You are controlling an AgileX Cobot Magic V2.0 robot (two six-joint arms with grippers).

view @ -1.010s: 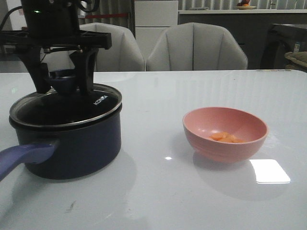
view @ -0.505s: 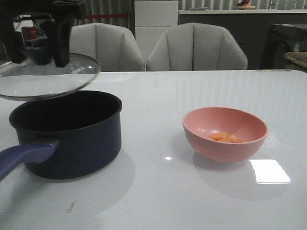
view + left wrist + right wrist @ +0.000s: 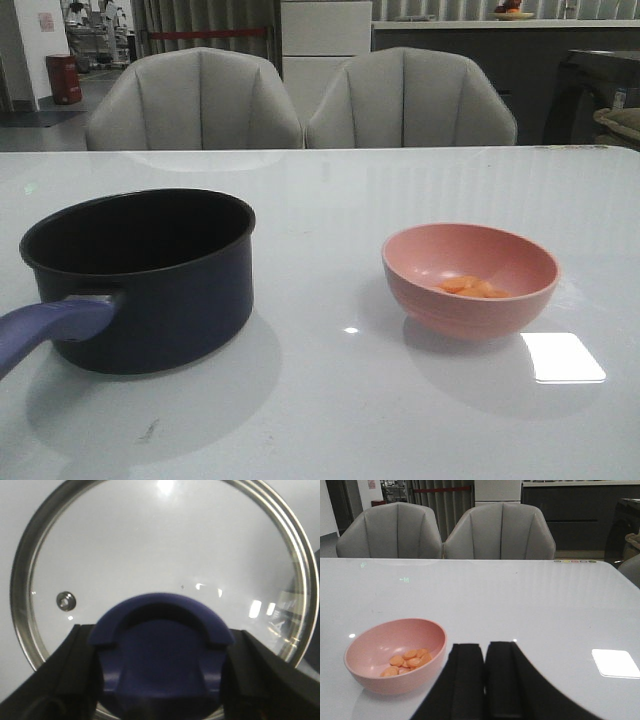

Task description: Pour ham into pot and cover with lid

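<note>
Pot (image 3: 140, 280): dark navy saucepan, uncovered, black inside, standing on the white surface (image 3: 330, 420) at the left of the front view; its purple-blue handle (image 3: 45, 330) points toward the camera.
Ham (image 3: 473, 287): small flat orange pieces lying in the bottom of the pink bowl (image 3: 470, 280); also seen from the right wrist (image 3: 407, 661).
Pink bowl: upright on the surface, well apart from the pot, to its right.
Lid (image 3: 150, 560): glass disc with steel rim, off the pot and outside the front view; pale surface shows through the glass.
Left claw (image 3: 160, 680): black fingers (image 3: 70, 675) on either side of the lid's purple-blue knob (image 3: 160, 655), pinching it.
Right claw (image 3: 485, 680): fingers pressed together, holding nothing, above the surface near the pink bowl (image 3: 395, 655).
Background: two grey chairs (image 3: 300, 100) behind the surface.
</note>
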